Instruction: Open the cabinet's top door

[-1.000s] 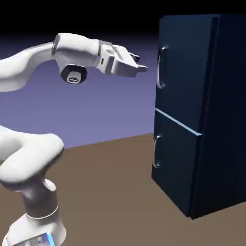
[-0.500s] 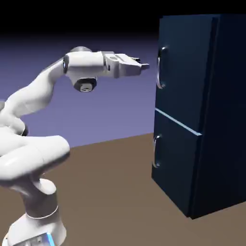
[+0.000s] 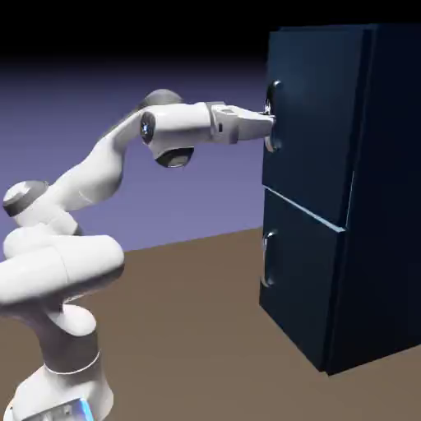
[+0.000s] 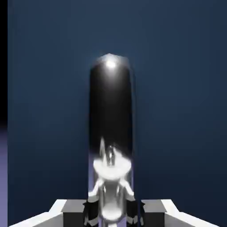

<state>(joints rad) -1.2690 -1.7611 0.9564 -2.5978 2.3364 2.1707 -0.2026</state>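
The tall dark-blue cabinet (image 3: 370,181) stands at the exterior view's right. Its top door (image 3: 316,123) carries a short vertical silver handle (image 3: 272,111) at its left edge. My arm is stretched out level, and my gripper (image 3: 267,125) is at that handle. The hand view shows the handle (image 4: 111,119) as a glossy bar rising from between my two fingertips (image 4: 91,212), which press on its lower part. Behind the bar, the door panel (image 4: 177,111) fills the view. The gripper is shut on the handle. The door stands slightly ajar.
Below the top door is a shorter lower door (image 3: 300,275) with its own silver handle (image 3: 267,259). The cabinet rests on a brown table (image 3: 189,337). My arm's base (image 3: 57,386) stands at the lower left.
My hand has travelled right from open air to the top door's handle, the arm stretching out. The jaws, open before, have shut on the handle.
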